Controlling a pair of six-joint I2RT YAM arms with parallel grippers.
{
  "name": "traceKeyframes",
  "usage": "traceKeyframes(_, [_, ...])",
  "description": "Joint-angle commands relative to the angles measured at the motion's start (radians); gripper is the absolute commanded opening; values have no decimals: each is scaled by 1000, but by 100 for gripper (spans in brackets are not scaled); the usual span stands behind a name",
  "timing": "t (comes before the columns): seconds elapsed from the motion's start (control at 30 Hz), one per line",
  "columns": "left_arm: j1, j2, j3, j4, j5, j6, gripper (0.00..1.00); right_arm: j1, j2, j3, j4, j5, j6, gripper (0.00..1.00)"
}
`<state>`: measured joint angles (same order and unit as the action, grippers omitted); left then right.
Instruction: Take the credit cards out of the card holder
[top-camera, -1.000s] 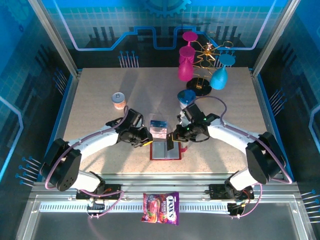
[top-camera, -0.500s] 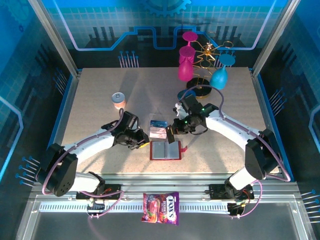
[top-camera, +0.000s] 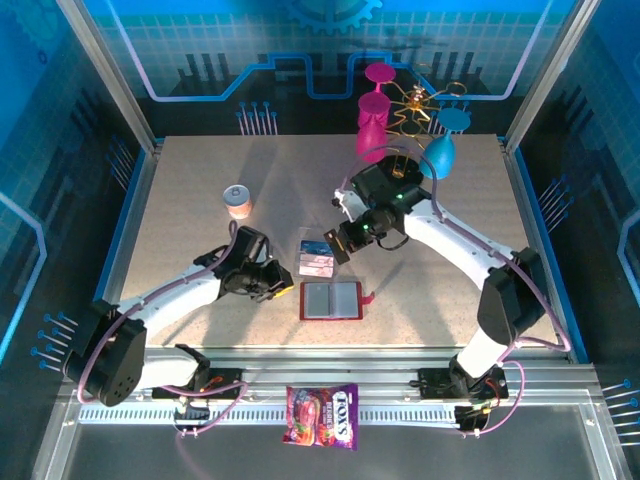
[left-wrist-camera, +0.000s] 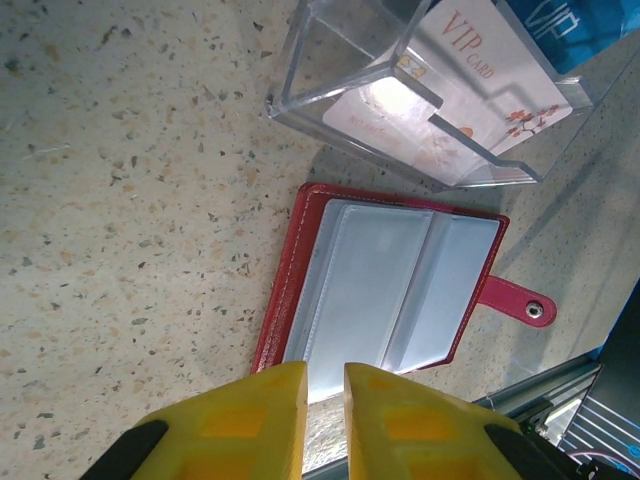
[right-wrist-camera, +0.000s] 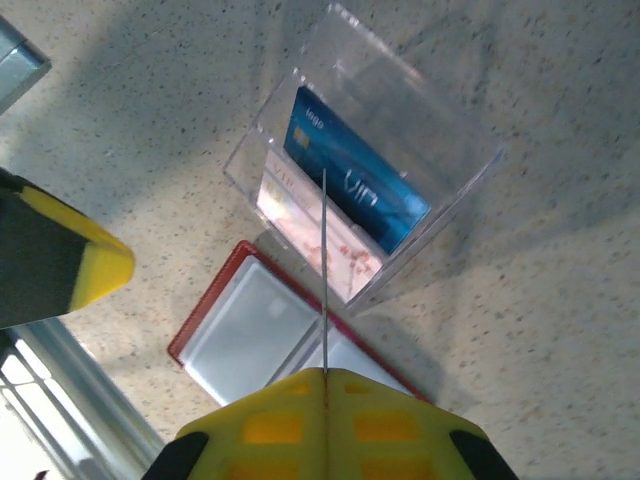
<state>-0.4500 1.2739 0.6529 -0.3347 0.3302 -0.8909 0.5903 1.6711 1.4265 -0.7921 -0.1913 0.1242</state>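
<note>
Now the dark red folding card holder (top-camera: 330, 300) lies open and flat on the speckled table (top-camera: 200, 220), near the front edge. Just beyond it, a clear acrylic tray (left-wrist-camera: 300, 70) holds a dark blue card (right-wrist-camera: 350, 185) and a pinkish-white card (left-wrist-camera: 470, 90). The right gripper (right-wrist-camera: 324, 372) pinches a thin dark card (top-camera: 341, 246) above the tray. The left gripper (left-wrist-camera: 323, 385), jaws narrowly apart and holding nothing, hovers left of the holder.
</note>
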Motion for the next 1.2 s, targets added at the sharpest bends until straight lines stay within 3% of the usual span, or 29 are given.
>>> traceKeyframes(0.0, [13, -31, -16, -9, 10, -11, 19, 14, 50, 74, -78, 41, -160, 0])
traceKeyframes(0.27, [23, -47, -33, -7, 7, -17, 19, 16, 195, 264, -204, 112, -368, 0])
traceKeyframes(0.57, [31, -48, -35, -8, 7, -17, 19, 50, 319, 431, -338, 108, -597, 0])
traceKeyframes(1.17, [37, -47, -27, -21, 3, -23, 20, 69, 549, 788, -525, 80, -690, 0])
